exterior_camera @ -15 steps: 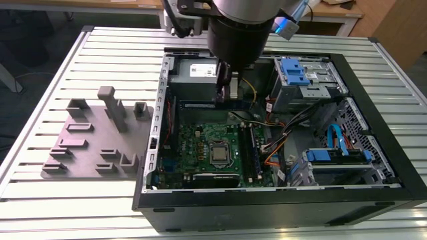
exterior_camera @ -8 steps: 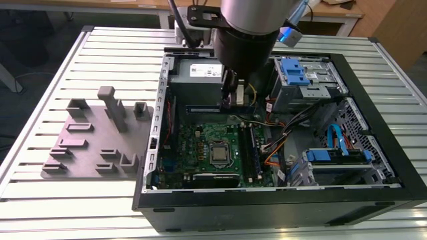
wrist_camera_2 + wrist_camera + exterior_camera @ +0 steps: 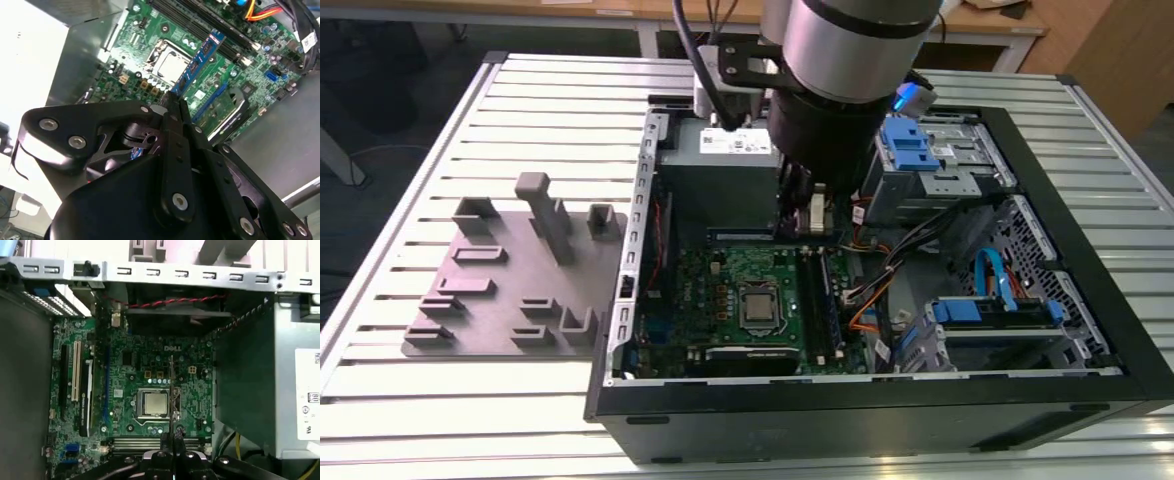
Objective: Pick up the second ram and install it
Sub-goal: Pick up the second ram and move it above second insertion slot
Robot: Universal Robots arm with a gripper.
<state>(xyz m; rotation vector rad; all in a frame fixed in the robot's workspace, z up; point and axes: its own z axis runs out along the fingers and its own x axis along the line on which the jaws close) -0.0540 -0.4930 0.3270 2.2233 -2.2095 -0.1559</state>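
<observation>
My gripper [image 3: 172, 100] is shut on the second ram [image 3: 200, 60], a slim blue-green stick that juts out from between the fingers. It hangs above the green motherboard [image 3: 250, 75], close to the CPU socket [image 3: 162, 57] and the long memory slots [image 3: 220, 37], and is seated in none of them. In the first wrist view the second ram [image 3: 171, 390] shows edge-on as a thin line across the CPU socket [image 3: 152, 404], rising from the gripper [image 3: 172, 442]. In the exterior view the gripper [image 3: 811, 215] reaches down into the open computer case [image 3: 1067, 200], over the motherboard [image 3: 720, 280].
A grey holder plate [image 3: 507, 270] with upright blocks lies on the slatted table at the exterior view's left. Inside the case are the power supply [image 3: 720, 165], blue drive cages [image 3: 914, 145], loose cables [image 3: 881, 290] and a blue cable [image 3: 994, 275].
</observation>
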